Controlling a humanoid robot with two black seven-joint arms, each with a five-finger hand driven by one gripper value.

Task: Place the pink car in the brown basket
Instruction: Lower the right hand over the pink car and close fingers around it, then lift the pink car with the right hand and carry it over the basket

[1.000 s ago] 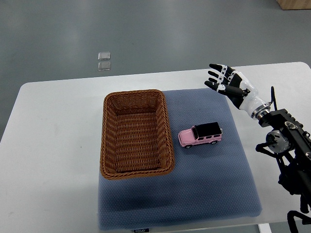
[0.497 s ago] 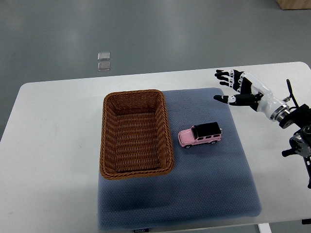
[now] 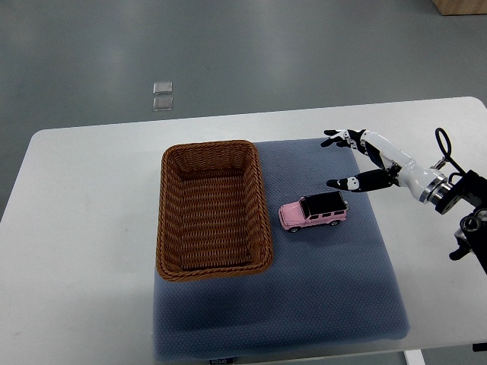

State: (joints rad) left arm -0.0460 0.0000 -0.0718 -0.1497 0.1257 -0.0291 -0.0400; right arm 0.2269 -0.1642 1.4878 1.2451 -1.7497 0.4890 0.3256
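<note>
A pink toy car (image 3: 313, 211) with a black roof sits on the blue-grey mat (image 3: 319, 289), just right of the brown wicker basket (image 3: 170, 251). The basket holds nothing. My right hand (image 3: 350, 161) comes in from the right edge and hovers above and to the right of the car, fingers spread wide, thumb pointing toward the car. It holds nothing and does not touch the car. The left arm is out of view.
The mat lies on a white table (image 3: 84, 198). Two small clear squares (image 3: 162, 96) lie on the grey floor beyond the table. A wooden box corner (image 3: 460, 6) shows at the top right.
My right hand has swung left and down toward the car, and its fingers have spread wider. The car and basket have not moved.
</note>
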